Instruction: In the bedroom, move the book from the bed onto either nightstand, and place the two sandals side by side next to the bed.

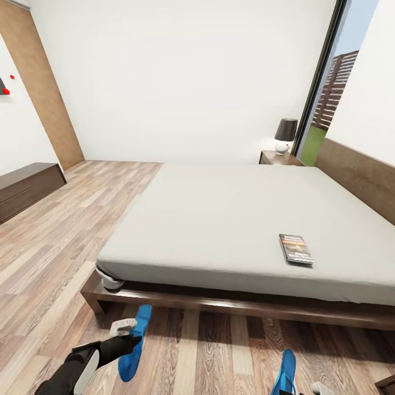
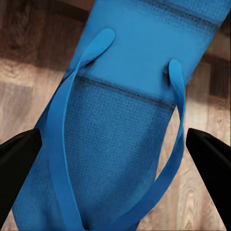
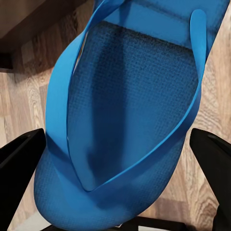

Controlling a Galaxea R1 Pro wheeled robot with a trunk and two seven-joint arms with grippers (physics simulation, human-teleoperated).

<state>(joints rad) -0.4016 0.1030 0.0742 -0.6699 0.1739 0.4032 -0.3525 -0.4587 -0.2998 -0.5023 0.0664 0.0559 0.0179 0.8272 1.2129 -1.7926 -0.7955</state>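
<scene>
The book (image 1: 296,248) lies flat on the off-white mattress of the bed (image 1: 219,219), near its front right edge. One blue sandal (image 1: 136,343) is held up above the plank floor in front of the bed's left corner. My left gripper (image 1: 130,343) holds it. In the left wrist view the gripper (image 2: 115,159) is closed on the sandal, its fingers (image 2: 17,168) on either side. The other sandal (image 1: 285,370) is at the bottom right, and my right gripper (image 3: 115,168) holds that sandal (image 3: 130,110). A nightstand (image 1: 278,158) stands at the bed's far side.
A black-shaded lamp (image 1: 285,134) sits on the nightstand beside the tall window (image 1: 329,93). A long dark dresser (image 1: 27,189) runs along the left wall. The wooden headboard (image 1: 356,175) closes the bed's right side. A dark wooden corner (image 1: 387,384) shows at bottom right.
</scene>
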